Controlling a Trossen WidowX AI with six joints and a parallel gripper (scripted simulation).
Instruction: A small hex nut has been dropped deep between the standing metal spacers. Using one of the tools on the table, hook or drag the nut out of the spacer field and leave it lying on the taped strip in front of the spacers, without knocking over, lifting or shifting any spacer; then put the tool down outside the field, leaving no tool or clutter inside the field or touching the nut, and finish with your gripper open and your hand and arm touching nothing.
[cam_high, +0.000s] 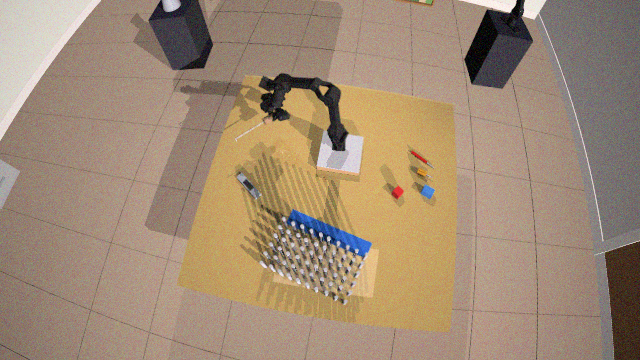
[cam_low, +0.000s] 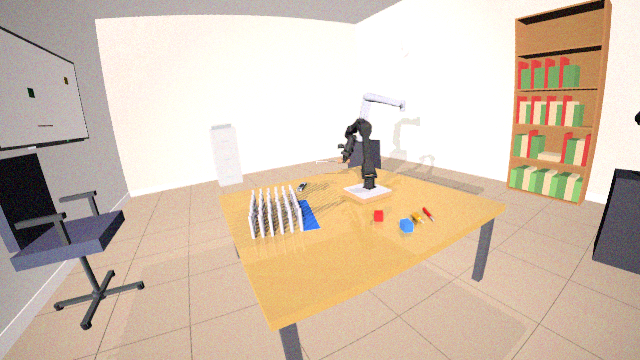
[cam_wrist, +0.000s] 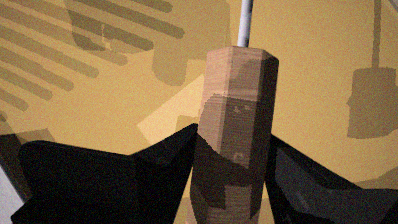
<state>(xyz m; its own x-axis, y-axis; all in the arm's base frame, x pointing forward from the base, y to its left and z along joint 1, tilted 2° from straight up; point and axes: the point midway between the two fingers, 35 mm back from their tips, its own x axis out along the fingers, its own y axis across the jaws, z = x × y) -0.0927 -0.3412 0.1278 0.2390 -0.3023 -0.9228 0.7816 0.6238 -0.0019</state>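
Observation:
My gripper (cam_high: 270, 119) (cam_low: 343, 160) (cam_wrist: 229, 135) is shut on the wooden handle of a thin metal rod tool (cam_high: 251, 131) (cam_low: 327, 162) (cam_wrist: 244, 25). It holds the tool in the air above the table's back left part, well away from the spacers; the rod points away from the arm. The metal spacers (cam_high: 316, 267) (cam_low: 270, 220) stand upright in several rows. The blue taped strip (cam_high: 331, 232) (cam_low: 309, 216) lies along their side toward the arm's base. The hex nut cannot be made out among the spacers.
A grey tool-like object (cam_high: 248, 185) (cam_low: 301, 187) lies left of the arm's base (cam_high: 351, 155) (cam_low: 368, 194). On the other side lie a red cube (cam_high: 397, 192) (cam_low: 378, 216), a blue block (cam_high: 427, 191) (cam_low: 406, 226), a small orange object (cam_high: 422, 172) (cam_low: 417, 217) and a red pen-like tool (cam_high: 419, 157) (cam_low: 428, 213).

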